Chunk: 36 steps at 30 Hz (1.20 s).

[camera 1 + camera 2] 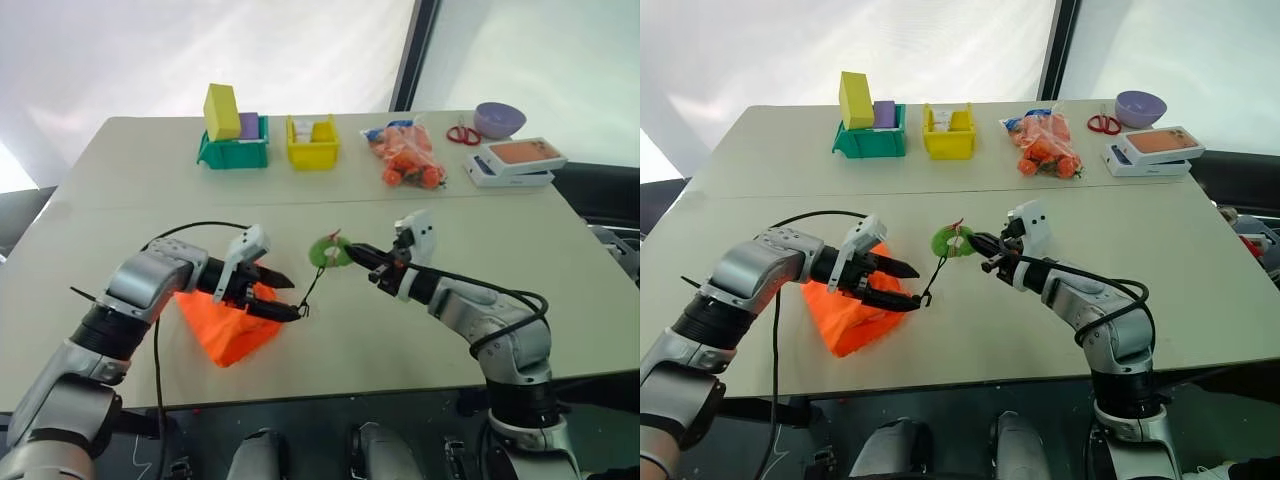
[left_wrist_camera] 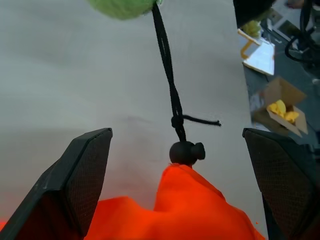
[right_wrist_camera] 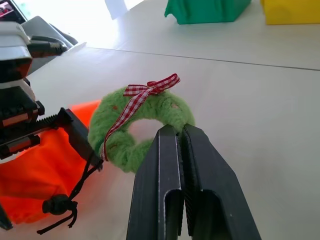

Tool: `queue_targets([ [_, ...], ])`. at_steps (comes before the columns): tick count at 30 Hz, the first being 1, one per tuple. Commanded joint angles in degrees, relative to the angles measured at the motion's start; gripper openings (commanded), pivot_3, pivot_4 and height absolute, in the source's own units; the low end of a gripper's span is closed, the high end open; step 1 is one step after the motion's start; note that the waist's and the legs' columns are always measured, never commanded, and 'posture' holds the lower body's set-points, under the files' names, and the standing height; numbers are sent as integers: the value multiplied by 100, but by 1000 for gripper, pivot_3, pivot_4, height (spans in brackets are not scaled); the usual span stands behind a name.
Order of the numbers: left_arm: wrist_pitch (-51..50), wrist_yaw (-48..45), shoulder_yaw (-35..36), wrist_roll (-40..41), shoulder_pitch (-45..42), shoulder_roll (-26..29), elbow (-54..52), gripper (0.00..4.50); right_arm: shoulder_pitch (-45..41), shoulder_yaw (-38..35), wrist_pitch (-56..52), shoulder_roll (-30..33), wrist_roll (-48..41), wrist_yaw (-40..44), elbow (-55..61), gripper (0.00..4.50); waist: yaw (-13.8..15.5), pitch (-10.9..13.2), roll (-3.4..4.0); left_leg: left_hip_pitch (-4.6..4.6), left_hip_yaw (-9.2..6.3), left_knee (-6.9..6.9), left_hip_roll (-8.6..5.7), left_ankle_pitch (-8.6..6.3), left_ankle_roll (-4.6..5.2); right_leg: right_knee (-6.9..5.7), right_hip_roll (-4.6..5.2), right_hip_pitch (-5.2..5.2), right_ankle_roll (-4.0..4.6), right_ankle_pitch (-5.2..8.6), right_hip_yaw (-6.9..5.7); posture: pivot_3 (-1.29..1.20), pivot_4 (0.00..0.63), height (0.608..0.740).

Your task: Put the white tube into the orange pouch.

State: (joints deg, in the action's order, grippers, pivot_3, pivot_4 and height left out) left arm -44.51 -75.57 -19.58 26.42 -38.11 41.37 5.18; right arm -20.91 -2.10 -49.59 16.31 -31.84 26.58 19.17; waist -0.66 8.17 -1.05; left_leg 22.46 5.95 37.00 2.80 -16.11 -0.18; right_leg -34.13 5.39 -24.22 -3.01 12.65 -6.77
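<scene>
Left gripper (image 1: 283, 296): my fingers are spread wide, over the top of the orange pouch (image 1: 226, 327), one on each side of its neck.
Right gripper (image 1: 358, 252): my fingers are clenched on the green tag (image 1: 328, 252), lifted a little over the table (image 1: 560, 270).
Cord (image 2: 169, 80): black, stretched from the tag to a round stopper (image 2: 186, 152) at the pouch's mouth.
Orange pouch: near left part of the table.
White tube: I cannot see where it is.
</scene>
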Motion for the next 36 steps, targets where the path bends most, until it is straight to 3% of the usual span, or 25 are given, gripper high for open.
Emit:
queue_targets([
  [1,130,-283,-100,-183,-116,84,-17,4459,-34,-3,158,-19,-78,-7,254,0,0,0,0,0,0,1,0,0,0,0,0,0,1,1,0,0,150,740],
  [18,429,-669,-263,-670,-115,-33,137,4459,-74,67,208,32,-43,8,191,0,0,-1,-2,0,0,5,-1,0,1,-5,0,1,-2,-1,3,0,150,740],
  [21,435,-703,-219,-659,-111,-56,140,3646,-48,97,230,48,-28,8,195,0,0,-2,-2,0,0,6,-1,0,1,-6,0,1,-2,-1,3,0,150,740],
  [27,496,-708,-174,-678,-76,-63,131,602,-56,115,267,55,-21,-1,177,0,0,-2,-4,0,0,8,-1,1,1,-9,-1,1,-3,-2,3,0,150,740],
  [36,685,-689,-92,-660,76,-51,25,602,-68,135,310,73,-12,4,153,0,0,-3,-5,0,0,11,-1,1,2,-12,-1,2,-3,-2,4,0,150,740],
])
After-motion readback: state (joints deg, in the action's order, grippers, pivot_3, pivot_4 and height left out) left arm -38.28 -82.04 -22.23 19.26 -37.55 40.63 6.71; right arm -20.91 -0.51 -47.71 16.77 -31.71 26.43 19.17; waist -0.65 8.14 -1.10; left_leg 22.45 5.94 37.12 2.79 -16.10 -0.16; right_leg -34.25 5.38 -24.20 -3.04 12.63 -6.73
